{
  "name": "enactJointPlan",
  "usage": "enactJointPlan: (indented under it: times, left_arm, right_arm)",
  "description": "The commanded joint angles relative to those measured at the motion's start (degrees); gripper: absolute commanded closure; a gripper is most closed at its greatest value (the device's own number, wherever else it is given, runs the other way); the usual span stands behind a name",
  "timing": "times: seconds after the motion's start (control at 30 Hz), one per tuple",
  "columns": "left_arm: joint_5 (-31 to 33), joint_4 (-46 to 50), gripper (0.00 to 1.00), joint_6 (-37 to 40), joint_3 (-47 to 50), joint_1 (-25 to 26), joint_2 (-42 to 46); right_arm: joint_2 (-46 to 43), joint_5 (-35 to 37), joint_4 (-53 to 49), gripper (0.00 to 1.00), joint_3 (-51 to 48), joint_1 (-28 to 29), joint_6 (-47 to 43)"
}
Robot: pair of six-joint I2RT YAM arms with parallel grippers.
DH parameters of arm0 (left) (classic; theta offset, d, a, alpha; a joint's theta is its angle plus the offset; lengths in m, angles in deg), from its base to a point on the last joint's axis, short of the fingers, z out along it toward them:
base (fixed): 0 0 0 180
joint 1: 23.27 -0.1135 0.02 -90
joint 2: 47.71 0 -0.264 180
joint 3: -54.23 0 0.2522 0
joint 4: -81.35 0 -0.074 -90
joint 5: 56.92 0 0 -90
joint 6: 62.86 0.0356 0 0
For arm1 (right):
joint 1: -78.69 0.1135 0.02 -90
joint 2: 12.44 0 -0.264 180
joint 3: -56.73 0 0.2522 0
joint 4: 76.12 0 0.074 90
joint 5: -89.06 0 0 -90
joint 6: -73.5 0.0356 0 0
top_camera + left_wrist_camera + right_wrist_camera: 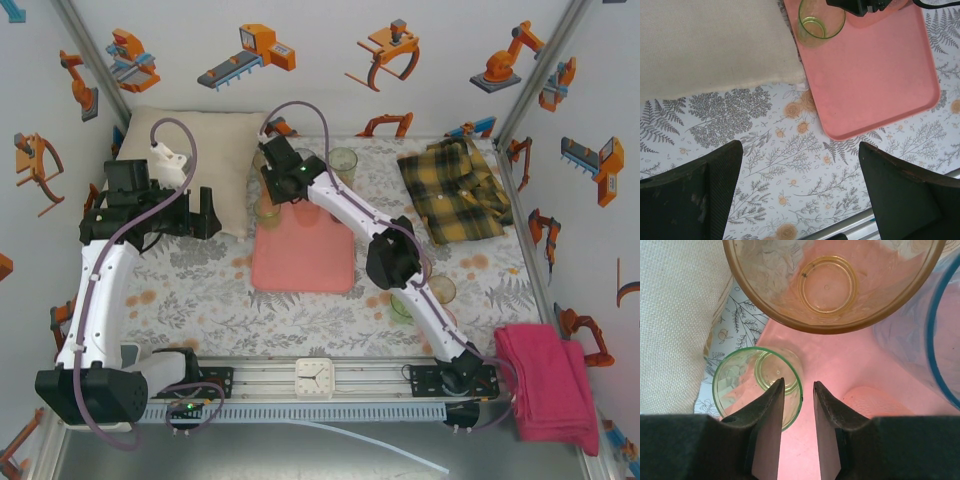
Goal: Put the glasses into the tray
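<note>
The right claw (798, 387) has its two fingers just a little apart. The thin rim of the green glass (747, 385) runs between them, one finger inside the glass and one outside. They do not look like they squeeze it. The green glass (821, 22) stands upright on a corner of the pink tray (880, 90), just beside the cream pillow (715, 45). Past the fingers is an orange glass (827, 285), seen from above, and a blue glass (940, 340) is to its right.

The left claw (800, 187) is spread wide and holds nothing. It hangs over the flowery counter (790, 150), near the tray's edge.

From the top, the tray (300, 265) lies in the middle of the counter. A pale glass (343, 160) stands behind it, and a brown glass (441, 290) stands on the counter by the right arm. A yellow checked shirt (455, 190) lies far right
</note>
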State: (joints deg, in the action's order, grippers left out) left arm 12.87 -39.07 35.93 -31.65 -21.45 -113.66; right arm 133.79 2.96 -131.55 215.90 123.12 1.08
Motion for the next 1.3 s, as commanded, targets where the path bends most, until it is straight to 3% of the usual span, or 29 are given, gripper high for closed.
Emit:
enactJointPlan:
  times: [0.0,0.37,0.6,1.0,1.17,1.27]
  left_arm:
    - [-0.32,-0.38,0.11,-0.36,-0.63,-0.33,1.33]
    - [-0.27,-0.12,0.11,-0.23,-0.92,-0.33,1.69]
    - [0.08,0.14,0.10,0.52,-1.16,-0.33,2.05]
    - [-1.03,0.97,0.10,1.03,-2.44,-0.17,1.46]
    - [-3.07,1.96,0.10,1.86,-3.37,0.06,0.54]
    - [-4.93,2.90,0.10,2.87,-3.81,0.62,0.03]
  right_arm:
    - [-5.36,-0.38,1.28,0.68,-0.53,-0.22,0.73]
    - [-9.80,-1.32,-0.94,0.67,-1.64,0.20,0.08]
    - [-19.80,-1.33,-5.15,0.68,-7.84,1.04,-1.58]
    - [-50.58,5.70,-10.00,0.68,-42.45,-0.30,5.08]
    - [-64.38,10.26,-11.75,0.68,-59.78,-3.57,11.61]
    - [-72.61,11.29,-12.71,0.70,-68.51,-8.44,15.30]
